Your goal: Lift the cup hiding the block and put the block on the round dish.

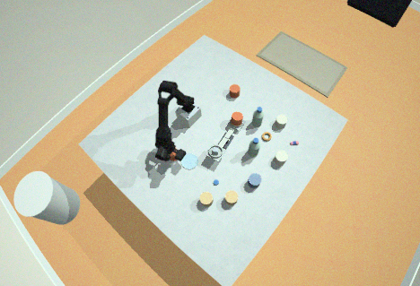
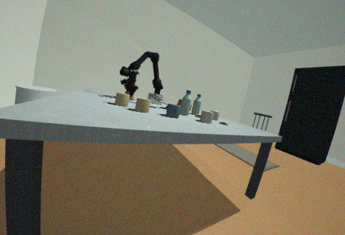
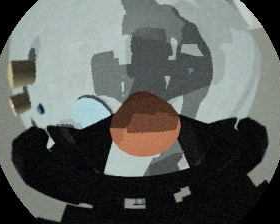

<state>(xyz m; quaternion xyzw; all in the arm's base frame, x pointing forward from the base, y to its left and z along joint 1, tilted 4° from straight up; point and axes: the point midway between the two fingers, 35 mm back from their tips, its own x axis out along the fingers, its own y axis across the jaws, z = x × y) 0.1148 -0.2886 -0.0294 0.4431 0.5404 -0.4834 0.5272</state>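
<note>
My gripper [image 1: 172, 154] [image 2: 130, 93] is low over the table, just left of the pale blue round dish [image 1: 189, 161] [image 3: 90, 111]. An orange cup [image 1: 172, 155] [image 3: 145, 129] sits between its fingers, which stand wide and have slackened on it; the cup is beside the dish, not over it. The small balance [image 1: 225, 141] lies right of the dish. Its near pan [image 1: 215, 151] is uncovered and shows a grey ring; I cannot make out a block on it. The second orange cup [image 1: 237, 117] stands on the balance's far end.
A third orange cup [image 1: 234, 91] stands farther back. Two bottles [image 1: 257, 117] [image 1: 254, 146], two cream cups [image 1: 281, 120] [image 1: 281, 156], an orange ring [image 1: 266, 136], a blue cup [image 1: 254, 179], two tan cups [image 1: 205, 198] [image 1: 231, 196] and a small blue ball [image 1: 215, 182] stand to the right and front.
</note>
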